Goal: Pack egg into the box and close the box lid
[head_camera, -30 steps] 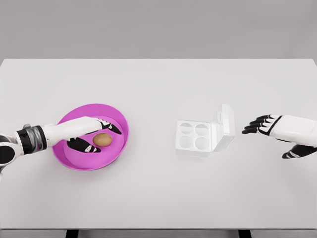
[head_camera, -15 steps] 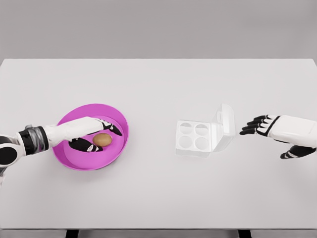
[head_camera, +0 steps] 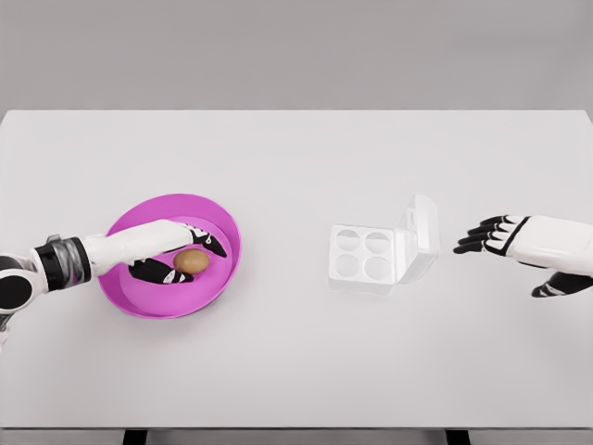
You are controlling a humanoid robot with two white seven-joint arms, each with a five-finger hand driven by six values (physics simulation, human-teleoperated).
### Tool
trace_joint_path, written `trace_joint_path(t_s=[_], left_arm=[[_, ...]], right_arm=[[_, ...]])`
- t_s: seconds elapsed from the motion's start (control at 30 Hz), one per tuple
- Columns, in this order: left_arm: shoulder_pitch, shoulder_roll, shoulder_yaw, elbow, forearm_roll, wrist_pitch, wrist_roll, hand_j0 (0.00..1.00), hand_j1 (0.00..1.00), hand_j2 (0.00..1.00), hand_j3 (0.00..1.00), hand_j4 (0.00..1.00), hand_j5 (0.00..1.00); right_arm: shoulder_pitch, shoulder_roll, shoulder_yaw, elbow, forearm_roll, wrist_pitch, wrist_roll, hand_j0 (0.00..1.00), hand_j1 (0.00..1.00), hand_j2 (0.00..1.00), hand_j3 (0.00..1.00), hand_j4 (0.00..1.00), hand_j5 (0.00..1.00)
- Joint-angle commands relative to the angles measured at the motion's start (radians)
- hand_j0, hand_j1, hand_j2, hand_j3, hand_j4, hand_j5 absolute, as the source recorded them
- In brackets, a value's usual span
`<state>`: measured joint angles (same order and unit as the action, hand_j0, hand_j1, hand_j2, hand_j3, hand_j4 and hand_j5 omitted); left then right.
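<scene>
Smooth brown egg (head_camera: pixel 192 260), round magenta plate (head_camera: pixel 222 222)

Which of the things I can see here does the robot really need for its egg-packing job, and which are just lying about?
Needed for the job:
- brown egg
- white egg box, four cups, lid up
- left hand, fingers around the egg
- right hand, open beside the box

Only there:
- pink plate under the egg
- white table

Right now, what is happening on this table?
The left hand reaches into the pink bowl, fingers around the brown egg, which lies in the bowl. The white egg box stands open with all four cups empty. The right hand hovers open beside the box lid.
</scene>
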<state>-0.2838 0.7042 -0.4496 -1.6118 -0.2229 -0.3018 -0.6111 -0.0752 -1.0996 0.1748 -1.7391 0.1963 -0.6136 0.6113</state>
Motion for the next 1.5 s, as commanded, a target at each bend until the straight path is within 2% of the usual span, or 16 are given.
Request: trace_joint_path(t_s=[0.0, 0.1, 0.27, 0.37, 0.7, 1.03, 1.2, 1.47], left_arm=[[0.0, 0.001, 0.0, 0.0, 0.005, 0.001, 0.0, 0.7, 0.7, 0.7, 0.7, 0.7, 0.7], [0.0, 0.001, 0.0, 0.0, 0.007, 0.001, 0.0, 0.7, 0.7, 0.7, 0.7, 0.7, 0.7], [0.002, 0.0, -0.001, 0.0, 0.01, 0.003, 0.0, 0.62, 0.62, 0.62, 0.62, 0.62, 0.62], [0.005, 0.0, -0.003, 0.0, 0.013, 0.003, 0.0, 0.6, 0.6, 0.6, 0.6, 0.6, 0.6], [0.006, 0.0, 0.009, -0.003, 0.016, 0.0, 0.0, 0.46, 0.46, 0.46, 0.46, 0.46, 0.46], [0.0, 0.0, 0.031, -0.04, 0.016, -0.002, 0.0, 0.42, 0.42, 0.42, 0.42, 0.42, 0.42], [-0.011, 0.0, 0.042, -0.063, 0.017, -0.01, 0.0, 0.37, 0.37, 0.37, 0.37, 0.37, 0.37], [-0.026, 0.0, 0.048, -0.088, 0.017, -0.014, 0.0, 0.35, 0.35, 0.35, 0.35, 0.35, 0.35]], right_arm=[[0.0, -0.005, 0.0, 0.001, -0.006, 0.003, 0.0, 1.0, 1.0, 1.0, 1.0, 1.0, 1.0], [0.0, -0.009, 0.0, 0.003, -0.006, 0.003, 0.0, 1.0, 1.0, 1.0, 1.0, 1.0, 1.0], [-0.005, -0.011, 0.0, 0.013, -0.006, 0.003, 0.0, 1.0, 1.0, 1.0, 1.0, 1.0, 1.0], [-0.009, -0.008, 0.0, 0.053, -0.005, 0.003, 0.0, 1.0, 1.0, 1.0, 1.0, 1.0, 1.0], [-0.008, -0.008, 0.0, 0.046, -0.005, 0.003, 0.0, 1.0, 1.0, 1.0, 1.0, 1.0, 1.0], [-0.008, -0.009, 0.0, 0.046, -0.005, 0.003, 0.0, 1.0, 1.0, 1.0, 1.0, 1.0, 1.0], [-0.008, -0.008, 0.0, 0.044, -0.005, 0.003, 0.0, 1.0, 1.0, 1.0, 1.0, 1.0, 1.0], [-0.008, -0.008, 0.0, 0.046, -0.005, 0.003, 0.0, 1.0, 1.0, 1.0, 1.0, 1.0, 1.0]])
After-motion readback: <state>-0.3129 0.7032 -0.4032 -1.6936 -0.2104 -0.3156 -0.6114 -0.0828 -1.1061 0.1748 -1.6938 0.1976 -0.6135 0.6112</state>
